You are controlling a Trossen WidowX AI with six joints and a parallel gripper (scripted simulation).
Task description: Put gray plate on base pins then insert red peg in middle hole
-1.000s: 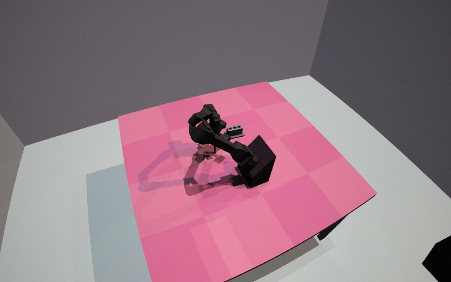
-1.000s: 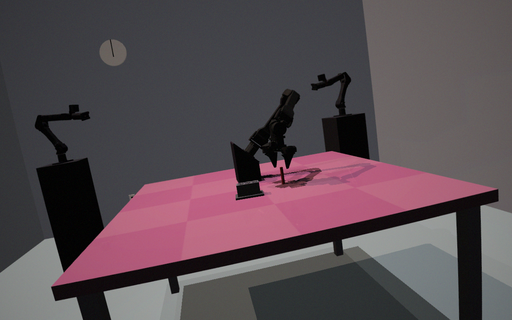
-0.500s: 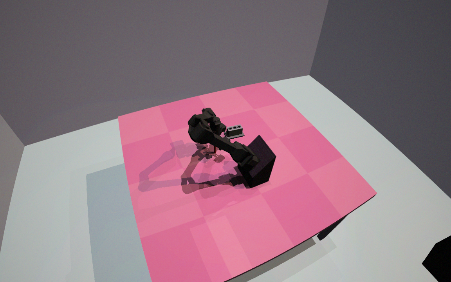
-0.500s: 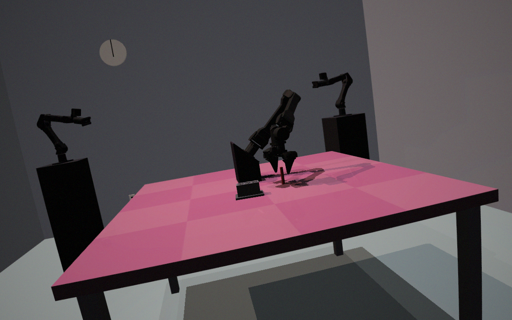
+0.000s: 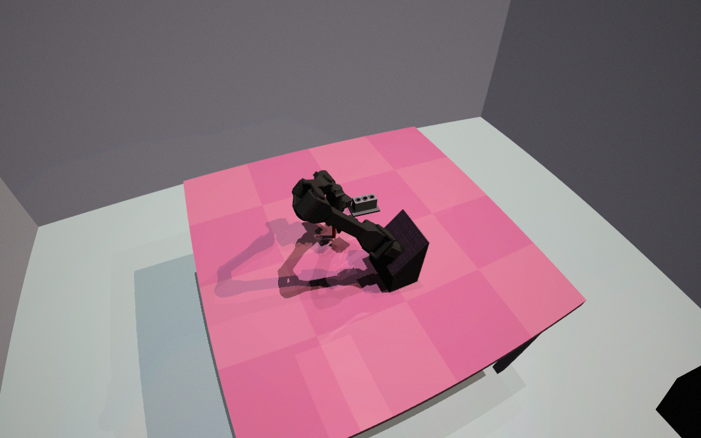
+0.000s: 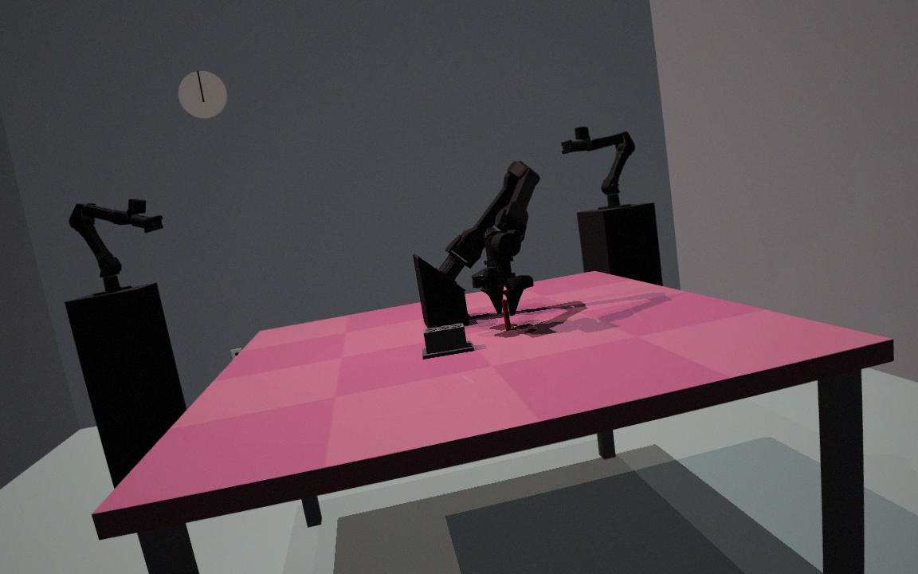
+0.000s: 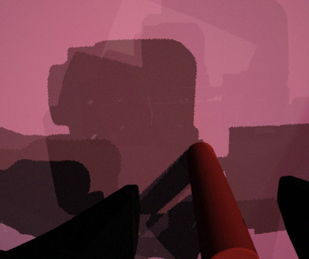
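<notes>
The gray plate [image 5: 366, 205] [image 6: 445, 341] is a block with three holes in a row along its top. It lies flat on its thin base [image 6: 448, 353]. The pins are too small to make out. The red peg [image 5: 334, 231] [image 6: 507, 321] [image 7: 217, 208] stands upright on the table, beside the plate and base. My gripper [image 6: 506, 312] [image 7: 210, 193] points down around the peg's upper part. Its fingers are partly open, one on each side of the peg, with a gap on both sides in the wrist view. In the top view the arm hides the fingers.
The pink checkered table [image 5: 451, 326] [image 6: 269, 428] carries my arm's dark wedge-shaped mount [image 5: 410, 255] [image 6: 441, 300]. The base and plate stand near that mount. Two other arms [image 6: 102, 242] [image 6: 615, 167] stand on black pedestals beyond the table.
</notes>
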